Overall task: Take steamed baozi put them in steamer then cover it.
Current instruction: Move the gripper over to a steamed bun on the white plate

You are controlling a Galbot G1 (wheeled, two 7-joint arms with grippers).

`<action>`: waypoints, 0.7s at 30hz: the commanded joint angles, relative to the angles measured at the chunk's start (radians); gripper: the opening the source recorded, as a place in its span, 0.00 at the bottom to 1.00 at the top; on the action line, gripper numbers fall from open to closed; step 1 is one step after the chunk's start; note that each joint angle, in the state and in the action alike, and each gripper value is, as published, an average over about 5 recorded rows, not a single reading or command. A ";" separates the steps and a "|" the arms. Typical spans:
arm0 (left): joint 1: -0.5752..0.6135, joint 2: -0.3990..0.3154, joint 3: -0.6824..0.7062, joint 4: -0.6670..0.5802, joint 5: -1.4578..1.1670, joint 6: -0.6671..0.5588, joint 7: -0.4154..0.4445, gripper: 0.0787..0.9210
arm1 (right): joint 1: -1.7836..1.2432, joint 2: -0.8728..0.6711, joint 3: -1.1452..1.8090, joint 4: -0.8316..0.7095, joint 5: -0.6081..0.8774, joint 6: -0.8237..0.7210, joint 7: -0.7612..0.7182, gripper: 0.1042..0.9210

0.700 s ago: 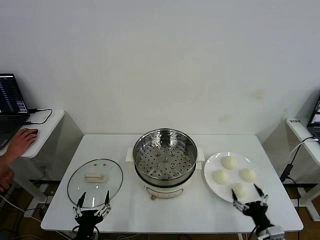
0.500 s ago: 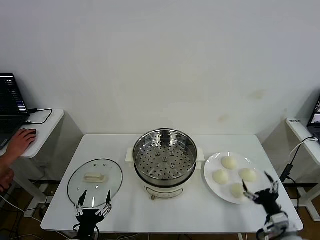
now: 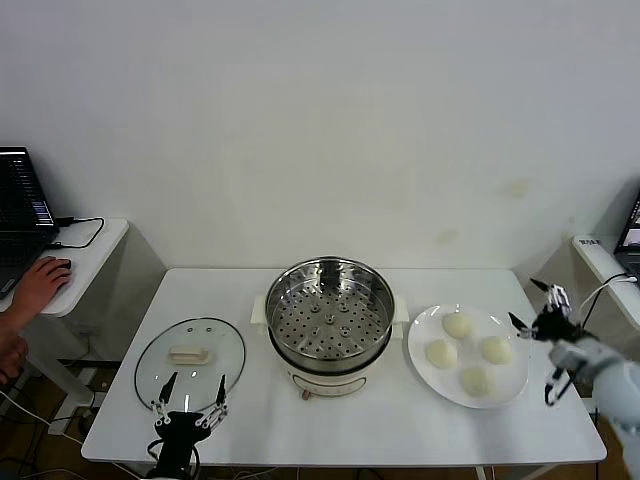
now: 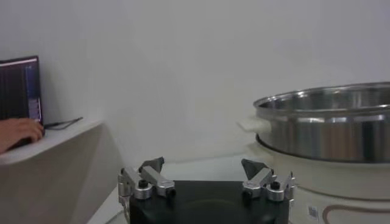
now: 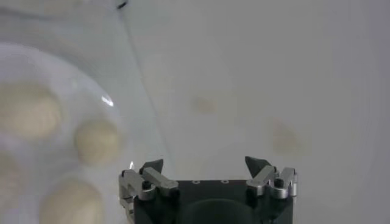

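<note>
While both hands [image 3: 193, 388] [image 3: 533, 305] gape wide, four steamed baozi [image 3: 459, 325] plated, one steamer [image 3: 329, 312], one cover [image 3: 190, 354].

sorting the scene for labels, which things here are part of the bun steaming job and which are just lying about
Job: four baozi on the plate; steamer; glass cover; left gripper and right gripper, both open and empty.

Lying about: laptop, cable, side desk, a person's hand.

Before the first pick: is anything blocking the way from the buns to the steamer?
Nothing visible. The four baozi lie on the plate beside the open steamer; the lid rests on its other side.
</note>
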 commanded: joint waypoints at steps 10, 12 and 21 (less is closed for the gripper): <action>-0.012 0.006 -0.009 -0.005 0.023 -0.004 -0.004 0.88 | 0.858 -0.084 -0.935 -0.400 0.130 0.045 -0.469 0.88; -0.016 0.004 -0.010 -0.005 0.023 -0.003 -0.005 0.88 | 0.895 -0.051 -0.985 -0.432 0.128 0.065 -0.498 0.88; -0.015 0.016 -0.039 -0.008 0.016 -0.002 -0.006 0.88 | 0.923 0.069 -1.094 -0.513 0.125 0.099 -0.535 0.88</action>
